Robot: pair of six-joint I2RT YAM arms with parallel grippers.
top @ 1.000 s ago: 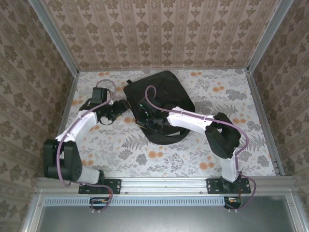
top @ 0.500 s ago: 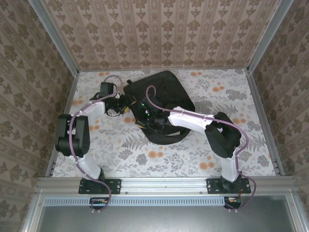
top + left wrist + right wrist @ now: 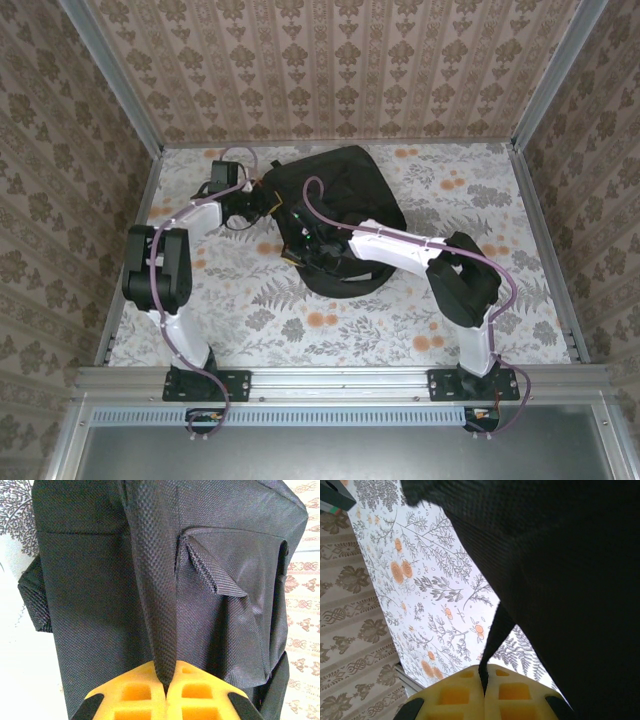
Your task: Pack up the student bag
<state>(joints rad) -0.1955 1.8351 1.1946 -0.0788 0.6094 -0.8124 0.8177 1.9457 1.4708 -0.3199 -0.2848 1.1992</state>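
Note:
The student bag (image 3: 345, 190), a large black fabric backpack, lies at the middle back of the flowered table. My left gripper (image 3: 262, 203) is at the bag's left edge, shut on a black woven strap (image 3: 157, 595) that runs up over the bag's front (image 3: 235, 555); its yellow fingers (image 3: 135, 695) pinch the strap's end. My right gripper (image 3: 303, 243) sits at the bag's lower left edge, shut on a thin black strap (image 3: 496, 635) that hangs from the lifted bag fabric (image 3: 570, 570). Its yellow fingers (image 3: 515, 692) meet around that strap.
The flowered table (image 3: 250, 310) lies bare in front of the bag and to its right. Papered walls with metal corner posts (image 3: 110, 80) close in the back and both sides. A metal rail (image 3: 340, 375) runs along the near edge.
My left arm has swung toward the back and right, reaching the bag's left edge, and its gripper has shut on the strap. The right arm has stayed in place.

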